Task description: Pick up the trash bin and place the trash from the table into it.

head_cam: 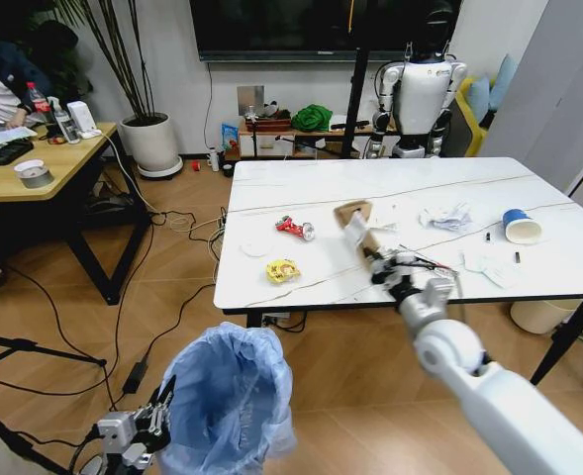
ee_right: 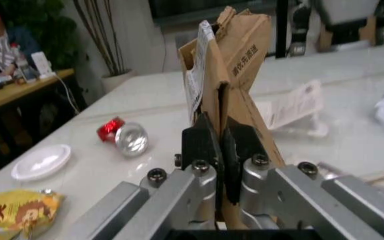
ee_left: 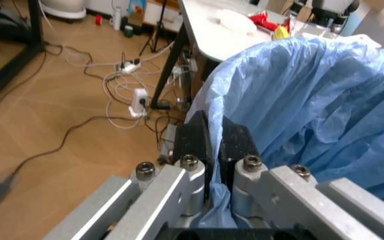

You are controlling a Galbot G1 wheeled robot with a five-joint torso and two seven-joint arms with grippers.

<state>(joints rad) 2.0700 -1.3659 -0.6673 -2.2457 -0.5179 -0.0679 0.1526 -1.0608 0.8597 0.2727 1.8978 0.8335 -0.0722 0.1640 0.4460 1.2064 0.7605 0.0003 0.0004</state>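
At the lower left of the head view, the left gripper (head_cam: 160,416) pinches the crinkled blue bag rim of the trash bin (head_cam: 227,396). Near the centre, the right gripper (head_cam: 382,259) clamps the folded brown cardboard (ee_right: 235,60) above the glossy marble table (head_cam: 410,183).

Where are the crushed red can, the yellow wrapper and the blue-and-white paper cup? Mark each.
crushed red can (head_cam: 294,228), head view, its red body.
yellow wrapper (head_cam: 282,269), head view, its middle.
blue-and-white paper cup (head_cam: 520,226), head view, its side wall.

Left gripper (head_cam: 162,409) low at the left, pinched tight; right gripper (head_cam: 375,259) forward on an outstretched arm, clamped.
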